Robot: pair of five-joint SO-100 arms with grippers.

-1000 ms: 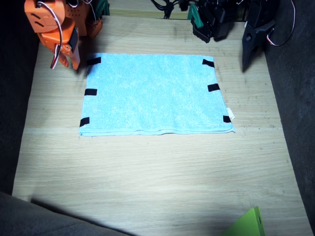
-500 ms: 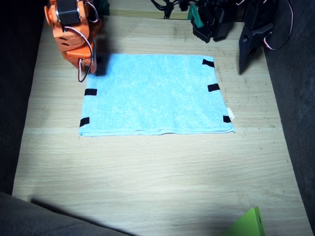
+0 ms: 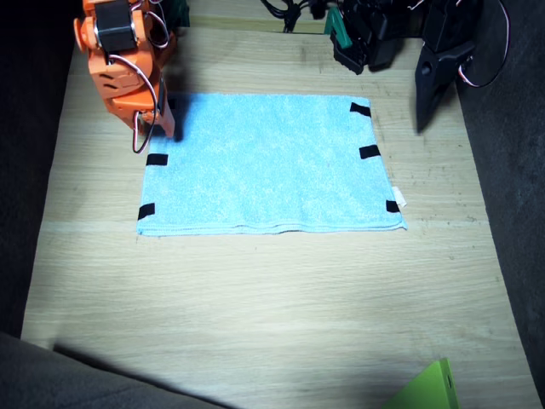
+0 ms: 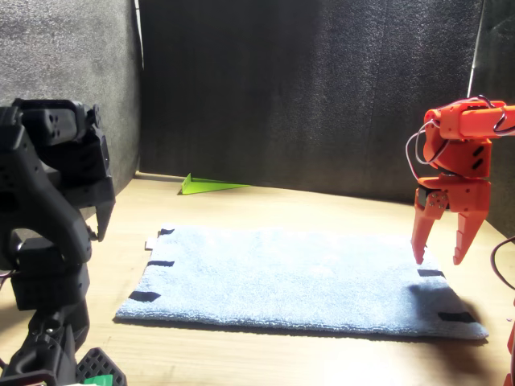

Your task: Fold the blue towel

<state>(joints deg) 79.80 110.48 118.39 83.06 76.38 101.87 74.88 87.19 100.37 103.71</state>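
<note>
On the wooden table (image 3: 272, 298), the blue towel (image 3: 268, 166) lies flat and spread out in the far half, its long sides running left to right, with black tape marks (image 3: 156, 159) along its two short edges and a small white tag (image 3: 398, 198) at its near right corner. The orange right arm (image 3: 119, 60) hangs over the towel's far left corner; the right gripper (image 4: 438, 237), jaws parted and empty, points down just above that corner without touching it. The black left arm (image 3: 443, 51) stands off the far right corner, clear of the cloth; whether the left gripper (image 3: 424, 106) is parted or closed cannot be told. A green object (image 3: 430, 388) lies at the near right edge
</note>
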